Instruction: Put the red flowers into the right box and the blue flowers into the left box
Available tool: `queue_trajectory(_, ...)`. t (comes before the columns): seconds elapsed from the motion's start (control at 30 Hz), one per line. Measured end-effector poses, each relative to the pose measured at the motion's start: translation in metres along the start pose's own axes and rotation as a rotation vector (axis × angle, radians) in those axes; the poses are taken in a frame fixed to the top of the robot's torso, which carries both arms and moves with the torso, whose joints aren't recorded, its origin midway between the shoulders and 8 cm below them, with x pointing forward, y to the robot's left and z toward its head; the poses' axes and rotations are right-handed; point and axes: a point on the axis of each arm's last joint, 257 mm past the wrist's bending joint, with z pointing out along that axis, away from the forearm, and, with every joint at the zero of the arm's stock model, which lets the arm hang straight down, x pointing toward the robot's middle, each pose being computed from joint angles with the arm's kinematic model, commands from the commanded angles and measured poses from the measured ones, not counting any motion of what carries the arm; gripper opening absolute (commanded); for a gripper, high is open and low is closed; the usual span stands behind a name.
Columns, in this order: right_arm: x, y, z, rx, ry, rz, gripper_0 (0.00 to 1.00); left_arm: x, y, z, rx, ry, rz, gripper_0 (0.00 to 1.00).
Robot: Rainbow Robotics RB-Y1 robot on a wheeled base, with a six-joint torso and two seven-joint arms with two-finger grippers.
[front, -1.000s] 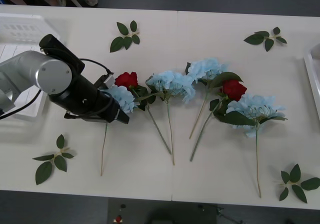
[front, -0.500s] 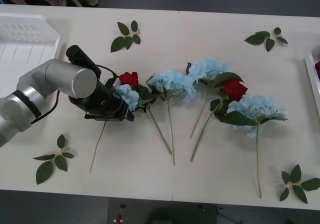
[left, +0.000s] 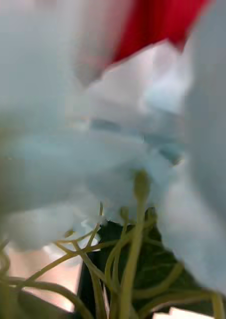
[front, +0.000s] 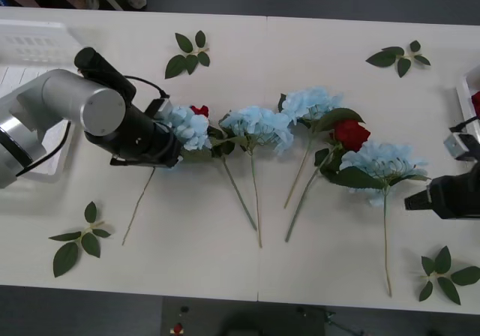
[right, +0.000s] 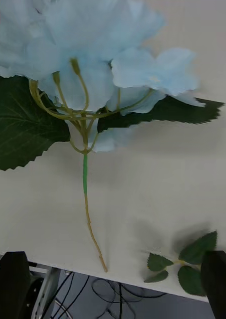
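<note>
My left gripper [front: 166, 147] is shut on a blue flower [front: 184, 126] just below its head, and the stem trails down toward the front edge. Up close in the left wrist view, that blue flower [left: 63, 149] has a red flower [left: 152, 25] behind it. The red flower [front: 199, 112] peeks out past the held head. Further blue flowers [front: 259, 124] [front: 310, 103] [front: 382, 162] and another red flower [front: 350, 135] lie mid-table. My right gripper [front: 411, 200] hovers open beside the rightmost blue flower [right: 88, 45], black fingers [right: 10, 284] apart. The left box [front: 30, 51] is far left, the right box [front: 466, 100] at the right edge.
Loose green leaf sprigs lie at the back centre [front: 187, 55], back right [front: 397, 57], front left [front: 79, 242] and front right [front: 446, 272]. The front-right sprig [right: 187, 264] sits near the table's front edge, close to my right gripper.
My left gripper closed on the blue flower, its stem swinging leftward. The right arm has come into view at the right edge.
</note>
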Motion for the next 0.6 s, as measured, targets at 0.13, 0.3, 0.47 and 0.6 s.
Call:
queue_trajectory(0.13, -0.013, 0.02, 0.032, 0.008, -0.032, -0.04, 1.0, -0.023, -0.001, -0.052, 0.013, -0.067, 0.038, 0.0)
queue_trajectory(0.3, -0.025, 0.043, 0.063, -0.013, -0.094, -0.071, 1.0, -0.039, 0.007, -0.13, -0.033, -0.109, 0.087, 0.0)
queue_trajectory(0.47, -0.004, 0.033, 0.091, 0.081, -0.062, -0.119, 1.0, -0.046, 0.037, -0.209, -0.133, -0.145, 0.12, 0.0)
queue_trajectory(0.6, 0.006, 0.023, 0.096, 0.103, -0.044, -0.083, 0.89, -0.054, 0.117, -0.264, -0.403, -0.137, 0.342, 0.0)
